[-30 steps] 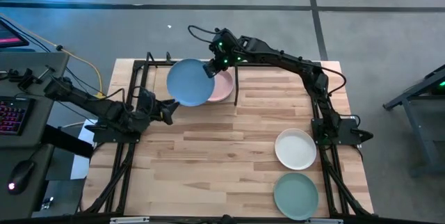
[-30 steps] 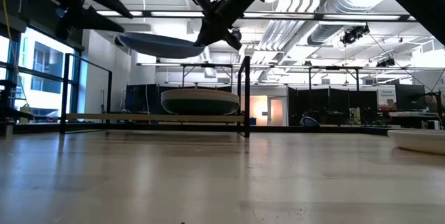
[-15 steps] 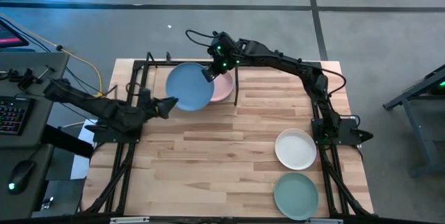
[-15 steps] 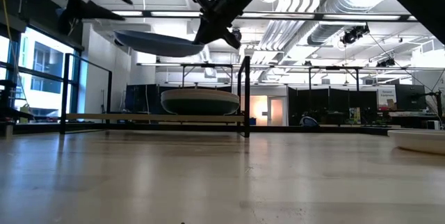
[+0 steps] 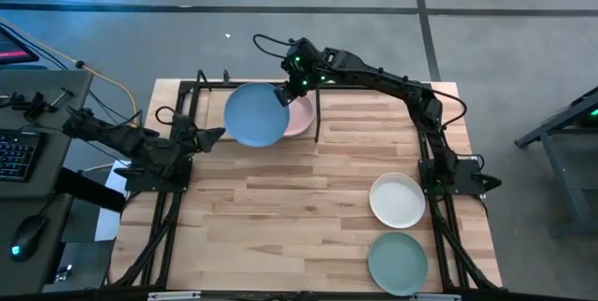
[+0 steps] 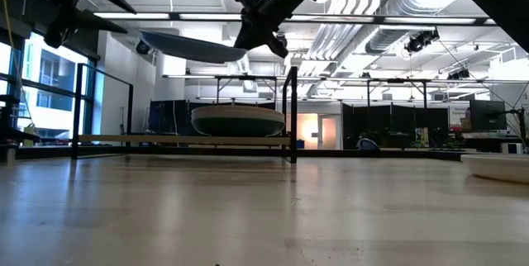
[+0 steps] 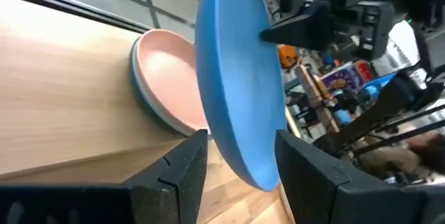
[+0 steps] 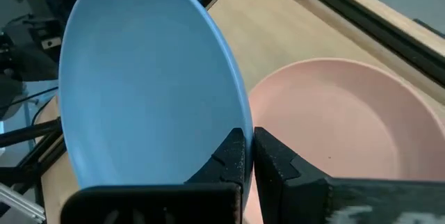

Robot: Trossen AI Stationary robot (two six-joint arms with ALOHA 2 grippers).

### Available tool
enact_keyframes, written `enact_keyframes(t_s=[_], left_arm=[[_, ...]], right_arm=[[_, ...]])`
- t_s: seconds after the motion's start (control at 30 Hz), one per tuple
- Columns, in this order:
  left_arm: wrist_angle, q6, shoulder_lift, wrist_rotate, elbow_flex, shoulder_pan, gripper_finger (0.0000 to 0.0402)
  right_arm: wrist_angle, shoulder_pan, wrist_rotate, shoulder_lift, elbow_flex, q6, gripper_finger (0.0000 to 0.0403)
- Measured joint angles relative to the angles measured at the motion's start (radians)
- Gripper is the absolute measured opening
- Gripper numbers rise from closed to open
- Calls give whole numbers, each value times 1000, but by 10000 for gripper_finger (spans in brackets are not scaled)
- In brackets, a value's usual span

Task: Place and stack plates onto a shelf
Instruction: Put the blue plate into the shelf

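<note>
The blue plate (image 5: 254, 114) hangs in the air over the shelf (image 5: 187, 95), held by my right gripper (image 5: 284, 95), which is shut on it. Below it the pink plate (image 5: 299, 119) tops a stack (image 6: 238, 120) that rests on the shelf's wooden board (image 6: 165, 140). My left gripper (image 5: 211, 136) is open and stands left of the blue plate, touching nothing; in its wrist view the blue plate (image 7: 236, 78) shows beyond its open fingers. The white plate (image 5: 397, 200) and the sage green plate (image 5: 397, 262) lie on the table's right side. My right gripper pinches the blue plate's rim (image 8: 240, 123) on the side toward the table's right, one finger (image 8: 233, 151) on the upper face and one beneath. It comes slanting down from the far right. The plate is lifted clear above the stack, nearly level, its free side (image 6: 153, 39) slightly raised.
Thin black upright posts (image 6: 292, 113) stand at the shelf's corners around the stack. The tabletop's middle and near left (image 5: 280, 217) are bare wood. A keyboard and cables (image 5: 23, 142) lie off the table's left edge.
My left gripper has drawn back from the blue plate toward the table's left edge and risen a little. The blue plate has stayed in my right gripper above the stack, shifting only slightly.
</note>
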Motion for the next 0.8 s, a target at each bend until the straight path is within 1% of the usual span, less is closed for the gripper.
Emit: enact_keyframes(t_s=[0.27, 0.53, 0.8], left_arm=[[42, -1, 57, -4, 0, 2, 156], [137, 0, 138, -2, 0, 49, 156], [187, 1, 164, 9, -1, 60, 154]], right_arm=[[-2, 14, 0, -4, 0, 2, 0], [5, 32, 6, -4, 0, 19, 0], [6, 48, 3, -4, 0, 22, 0]])
